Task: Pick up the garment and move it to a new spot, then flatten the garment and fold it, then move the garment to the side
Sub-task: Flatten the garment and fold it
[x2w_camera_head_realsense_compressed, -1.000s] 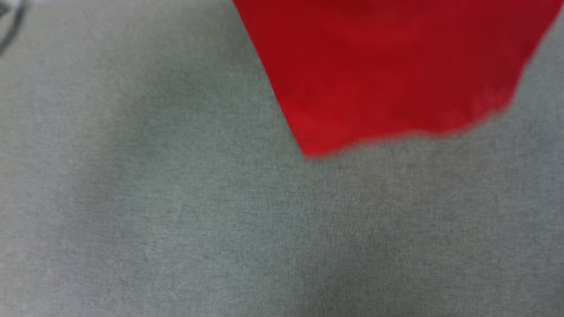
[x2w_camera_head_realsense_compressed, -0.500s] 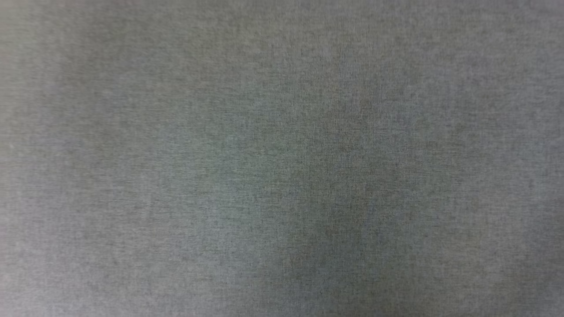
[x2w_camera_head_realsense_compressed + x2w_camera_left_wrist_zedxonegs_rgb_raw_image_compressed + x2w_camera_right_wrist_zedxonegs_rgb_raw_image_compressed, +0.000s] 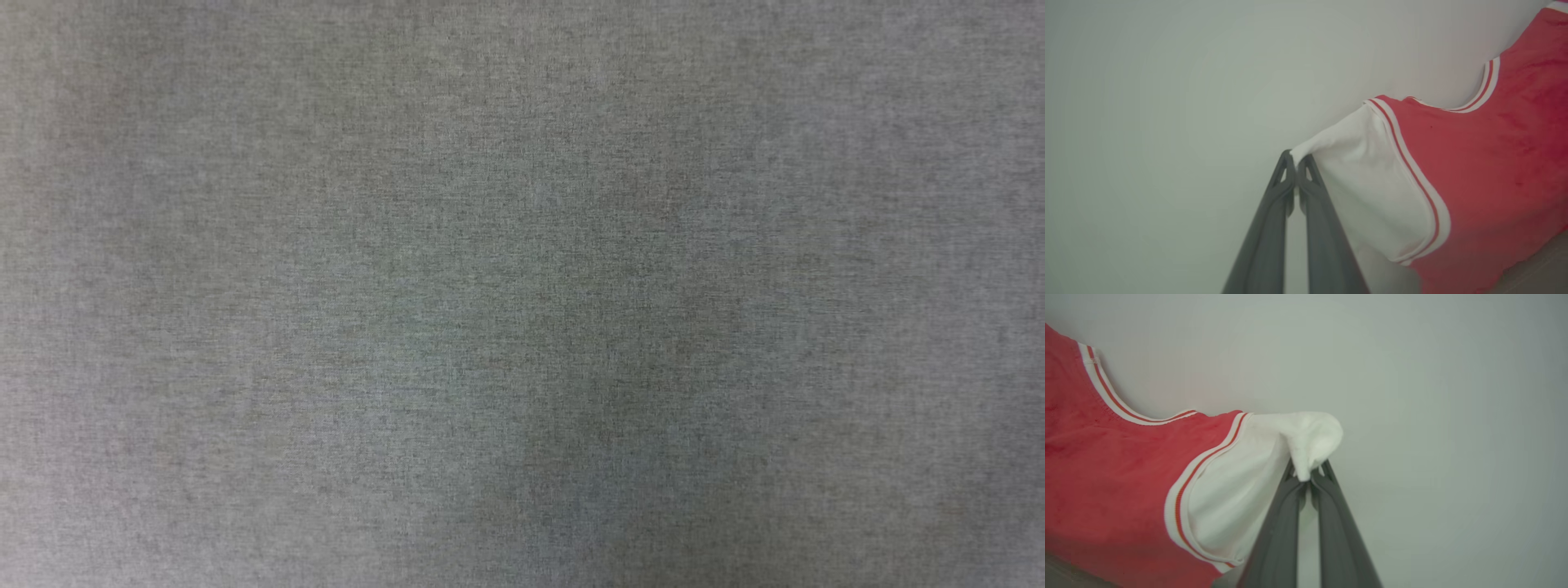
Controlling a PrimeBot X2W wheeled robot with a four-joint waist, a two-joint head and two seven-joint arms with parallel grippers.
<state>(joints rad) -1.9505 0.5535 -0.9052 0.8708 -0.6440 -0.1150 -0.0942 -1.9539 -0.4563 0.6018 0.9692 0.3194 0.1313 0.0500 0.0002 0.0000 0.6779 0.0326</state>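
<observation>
In the left wrist view my left gripper (image 3: 1295, 160) is shut on the tip of a white sleeve of the garment (image 3: 1486, 171), a red jersey with red-and-white striped trim that hangs to the right of the fingers. In the right wrist view my right gripper (image 3: 1308, 475) is shut on the other white sleeve, bunched over the fingertips, and the garment (image 3: 1114, 473) spreads to the left. The garment hangs stretched between the two grippers in front of a pale wall. Its lettering is hidden.
The head view looks down on a plain grey cloth surface (image 3: 522, 294). A pale bare wall (image 3: 1167, 81) stands behind the held garment in both wrist views.
One second ago the red hem hung in the upper right of the head view; since half a second ago only grey cloth shows there. Whether the garment rose or the camera moved I cannot tell.
</observation>
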